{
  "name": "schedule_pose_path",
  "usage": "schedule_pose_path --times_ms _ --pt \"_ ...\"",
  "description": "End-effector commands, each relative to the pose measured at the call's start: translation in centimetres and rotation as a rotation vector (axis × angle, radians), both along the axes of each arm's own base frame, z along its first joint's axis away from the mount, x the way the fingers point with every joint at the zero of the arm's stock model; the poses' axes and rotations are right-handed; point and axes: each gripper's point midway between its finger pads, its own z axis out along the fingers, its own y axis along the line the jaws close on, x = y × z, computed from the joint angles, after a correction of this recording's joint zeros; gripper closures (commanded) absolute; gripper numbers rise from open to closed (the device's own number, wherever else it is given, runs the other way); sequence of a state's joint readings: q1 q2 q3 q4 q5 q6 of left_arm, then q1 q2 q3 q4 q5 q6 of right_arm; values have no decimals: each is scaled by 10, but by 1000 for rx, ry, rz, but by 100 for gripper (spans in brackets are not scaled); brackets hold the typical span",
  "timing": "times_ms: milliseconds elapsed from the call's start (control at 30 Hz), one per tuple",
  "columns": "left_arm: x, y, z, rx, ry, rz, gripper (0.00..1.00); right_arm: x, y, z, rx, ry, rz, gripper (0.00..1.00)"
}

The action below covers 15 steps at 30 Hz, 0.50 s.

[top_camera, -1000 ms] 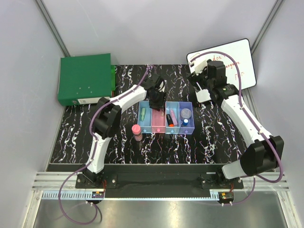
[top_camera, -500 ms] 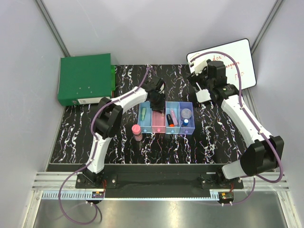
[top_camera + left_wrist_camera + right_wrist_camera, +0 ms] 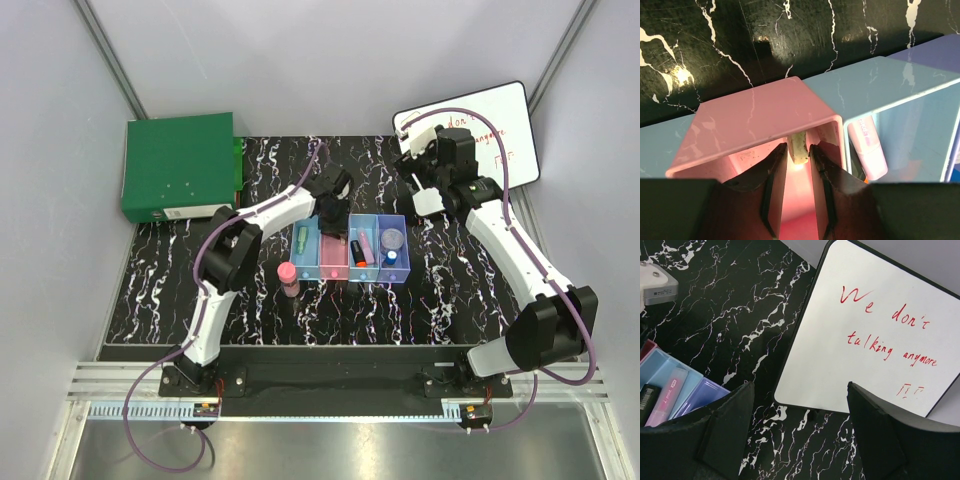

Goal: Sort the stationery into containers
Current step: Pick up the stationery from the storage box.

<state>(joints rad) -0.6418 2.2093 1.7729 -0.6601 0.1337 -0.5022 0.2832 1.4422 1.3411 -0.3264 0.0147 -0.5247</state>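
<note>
The four joined bins (image 3: 350, 250) stand mid-table. My left gripper (image 3: 333, 207) hangs over the far end of the pink bin (image 3: 755, 120), closing around a small pale yellow-green piece (image 3: 799, 146) between its fingertips just inside the bin's far wall. The green stick (image 3: 301, 238) lies in the left light blue bin. Orange and pink markers (image 3: 361, 245) lie in the other light blue bin (image 3: 890, 80). The grey-purple disc (image 3: 392, 238) and blue piece (image 3: 391, 257) lie in the purple bin. The pink-capped dark tube (image 3: 288, 278) stands on the table. My right gripper (image 3: 428, 190) is open and empty.
The large green box (image 3: 180, 165) sits at the back left. The white writing board (image 3: 470, 130) leans at the back right, just beyond my right gripper's fingers (image 3: 875, 420). The mat is black with white veins.
My left gripper has lowered slightly over the pink bin. The right arm has not moved.
</note>
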Motion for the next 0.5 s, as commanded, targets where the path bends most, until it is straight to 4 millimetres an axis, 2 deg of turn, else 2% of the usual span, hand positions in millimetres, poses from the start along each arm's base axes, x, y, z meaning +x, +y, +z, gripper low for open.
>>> schedule_pose_path --times_ms 0,333,400,433,467 --pt "-7 -13 -20 2 18 -8 68 1 2 35 53 -86 -2 18" --pt "-7 -13 -30 63 -11 -30 70 1 9 42 99 -90 16 18" --pt "-3 -14 -29 64 -22 -29 79 0 9 40 97 -84 17 18" --pt "-2 -14 -29 66 -29 -33 90 0 9 40 97 -86 18 18" --pt "-1 -15 -28 65 -32 -32 95 0 8 40 96 -86 18 18"
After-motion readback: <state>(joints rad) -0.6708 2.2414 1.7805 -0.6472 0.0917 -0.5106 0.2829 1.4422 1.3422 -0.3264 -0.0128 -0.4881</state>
